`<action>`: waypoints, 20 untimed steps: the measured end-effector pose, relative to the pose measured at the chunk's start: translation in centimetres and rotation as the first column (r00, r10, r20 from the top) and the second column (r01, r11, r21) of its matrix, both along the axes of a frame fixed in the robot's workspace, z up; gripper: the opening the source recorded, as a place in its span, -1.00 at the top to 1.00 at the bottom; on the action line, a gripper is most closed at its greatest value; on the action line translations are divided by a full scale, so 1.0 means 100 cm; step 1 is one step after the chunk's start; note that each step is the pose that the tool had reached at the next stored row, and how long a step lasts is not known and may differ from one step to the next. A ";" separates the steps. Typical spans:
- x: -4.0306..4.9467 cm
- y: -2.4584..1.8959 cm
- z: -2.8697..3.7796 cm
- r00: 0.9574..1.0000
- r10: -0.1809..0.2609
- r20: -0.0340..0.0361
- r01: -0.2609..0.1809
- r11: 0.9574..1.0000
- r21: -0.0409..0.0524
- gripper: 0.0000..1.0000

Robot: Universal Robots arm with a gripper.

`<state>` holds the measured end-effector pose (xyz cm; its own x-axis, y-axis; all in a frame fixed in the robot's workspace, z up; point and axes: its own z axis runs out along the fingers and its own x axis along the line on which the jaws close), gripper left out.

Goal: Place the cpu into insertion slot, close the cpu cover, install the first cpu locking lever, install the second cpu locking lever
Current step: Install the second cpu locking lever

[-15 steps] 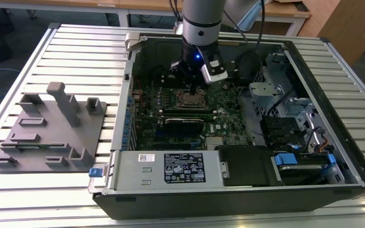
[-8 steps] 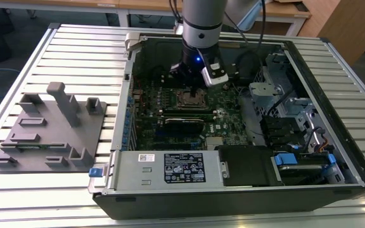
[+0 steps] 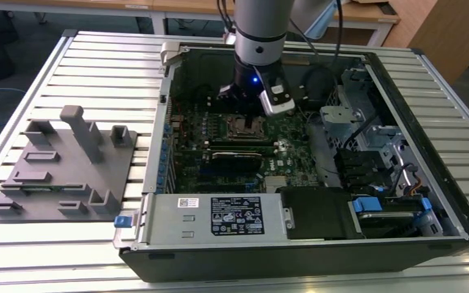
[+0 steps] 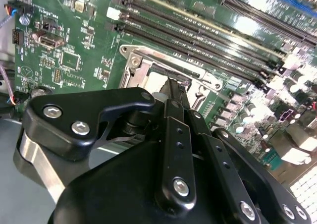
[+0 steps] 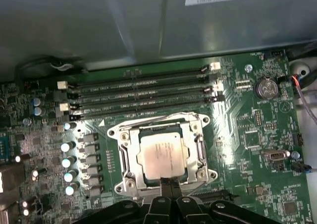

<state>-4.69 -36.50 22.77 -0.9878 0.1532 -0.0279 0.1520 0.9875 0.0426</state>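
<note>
In the first wrist view the cpu (image 5: 162,154) lies flat in the insertion slot (image 5: 130,180), its silver-grey top facing up. The cpu cover (image 5: 157,126), a thin silvery frame, lies down around it. My gripper (image 5: 168,183) is shut with nothing between its fingers, and its tip is at one edge of the socket. The second wrist view shows the black gripper (image 4: 171,85) from behind, fingers pressed together just over the socket's rim (image 4: 148,60). In the exterior view the gripper (image 3: 249,116) hangs right above the socket (image 3: 247,127) inside the open computer case.
Long black memory slots (image 5: 143,92) run beside the socket, with a row of capacitors (image 5: 69,159) on another side. A grey labelled box (image 3: 214,217) sits at the case's near end, cables and drive bays (image 3: 381,171) toward the exterior view's right. A grey fixture (image 3: 63,165) stands on the slatted table.
</note>
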 end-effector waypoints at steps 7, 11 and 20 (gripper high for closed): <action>0.0000 -0.0076 0.0000 1.000 0.000 0.000 0.000 1.000 0.000 0.80; 0.0000 -0.0117 0.0000 1.000 0.000 0.000 0.000 1.000 0.000 0.80; -0.0067 -0.0168 -0.0008 1.000 0.001 0.006 -0.001 1.000 0.000 0.80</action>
